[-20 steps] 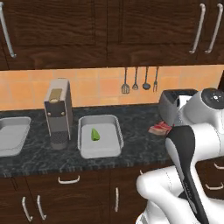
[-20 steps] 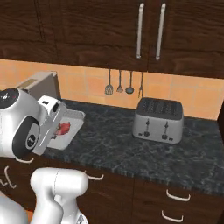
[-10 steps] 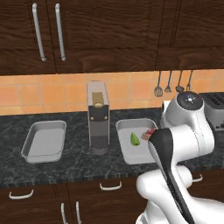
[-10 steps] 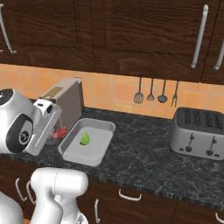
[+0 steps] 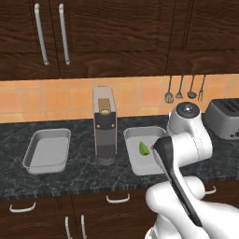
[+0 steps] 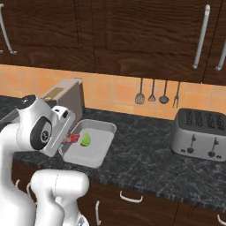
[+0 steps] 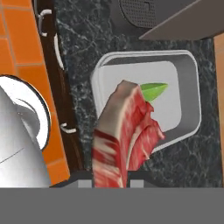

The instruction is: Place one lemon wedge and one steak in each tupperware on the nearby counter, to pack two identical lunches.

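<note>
Base rolled left, tupperware with lemon wedge now right of centre in the left base view. Jaws clenched on steak, hanging above tray's near edge; drop lies just beyond.

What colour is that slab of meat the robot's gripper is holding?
The raw steak is red marbled with pale fat, clearest in the hand view.

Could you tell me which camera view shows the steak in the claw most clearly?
The hand view: the steak looms large, hanging above the tupperware that holds the lemon wedge. The right base view shows a red sliver; the left base view barely shows it.
</note>
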{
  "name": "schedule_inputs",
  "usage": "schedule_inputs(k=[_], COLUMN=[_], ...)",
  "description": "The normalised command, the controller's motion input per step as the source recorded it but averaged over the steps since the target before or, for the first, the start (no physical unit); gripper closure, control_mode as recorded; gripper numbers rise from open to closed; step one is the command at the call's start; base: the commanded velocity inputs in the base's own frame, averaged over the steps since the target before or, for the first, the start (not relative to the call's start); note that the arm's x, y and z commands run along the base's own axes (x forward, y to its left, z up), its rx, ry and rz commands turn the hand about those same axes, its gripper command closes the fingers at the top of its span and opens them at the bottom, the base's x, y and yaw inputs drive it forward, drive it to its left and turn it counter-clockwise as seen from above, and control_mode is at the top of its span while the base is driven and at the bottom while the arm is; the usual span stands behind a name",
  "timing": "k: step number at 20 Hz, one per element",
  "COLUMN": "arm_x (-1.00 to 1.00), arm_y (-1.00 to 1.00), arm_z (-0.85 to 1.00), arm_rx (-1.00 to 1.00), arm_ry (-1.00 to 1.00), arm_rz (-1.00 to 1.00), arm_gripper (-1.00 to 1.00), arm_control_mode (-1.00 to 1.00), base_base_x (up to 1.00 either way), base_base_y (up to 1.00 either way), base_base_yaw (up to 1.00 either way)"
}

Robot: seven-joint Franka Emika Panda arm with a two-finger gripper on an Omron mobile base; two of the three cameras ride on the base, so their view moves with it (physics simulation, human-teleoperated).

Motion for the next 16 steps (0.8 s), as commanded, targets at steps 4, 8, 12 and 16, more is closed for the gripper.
schedule_inputs(k=[4,8,12,16], arm_x=[0.81,0.71,0.41,0.55], arm_y=[-0.10,-0.01,-0.27,-0.36], arm_z=[-1.00,-0.90,-0.26,-0.18], arm_rx=[0.00,0.00,0.00,0.01], arm_ry=[-0.19,-0.14,-0.01,0.00], arm_rz=[0.02,0.04,0.04,0.03], arm_gripper=[1.00,1.00,1.00,1.00], arm_control_mode=[-1.00,-1.00,-1.00,-1.00], base_base_x=[0.00,0.00,0.00,0.00], base_base_y=[0.00,0.00,0.00,0.00], base_base_yaw=[0.00,0.00,0.00,0.00])
